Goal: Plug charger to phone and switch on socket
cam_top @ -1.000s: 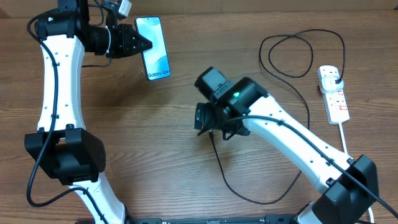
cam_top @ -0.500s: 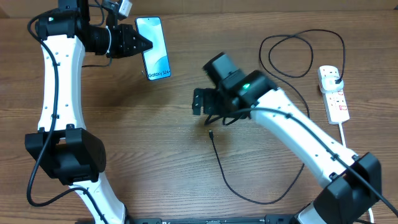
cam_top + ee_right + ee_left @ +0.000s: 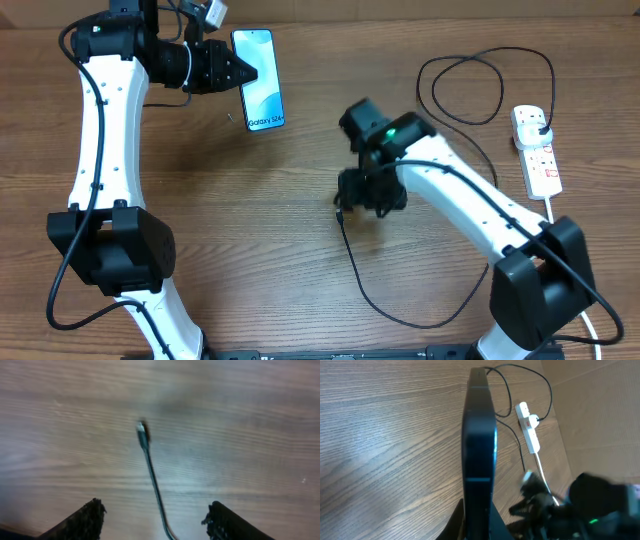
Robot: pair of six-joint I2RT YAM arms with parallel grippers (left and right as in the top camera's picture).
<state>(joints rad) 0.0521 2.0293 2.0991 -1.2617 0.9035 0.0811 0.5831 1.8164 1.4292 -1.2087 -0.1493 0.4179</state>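
Observation:
My left gripper (image 3: pixel 236 72) is shut on the left edge of the phone (image 3: pixel 261 80) and holds it above the table at the back left, its light blue screen facing up. In the left wrist view the phone (image 3: pixel 480 445) shows edge-on between the fingers of the left gripper (image 3: pixel 480 522). My right gripper (image 3: pixel 368 198) is open and points down over the charger's connector tip (image 3: pixel 340 214). In the right wrist view the tip (image 3: pixel 143 427) lies on the wood, and the thin black cable (image 3: pixel 156 490) runs between the spread fingers (image 3: pixel 85 520) of the right gripper (image 3: pixel 156 517) without touching them.
The white socket (image 3: pixel 537 152) lies at the far right with the charger's white plug (image 3: pixel 541 128) in it; it also shows in the left wrist view (image 3: pixel 528 427). The black cable (image 3: pixel 470 90) loops at the back right and curves along the front (image 3: pixel 400 315).
My right gripper has lowered toward the cable tip and now points down at it. My left arm has shifted the phone slightly to the right.

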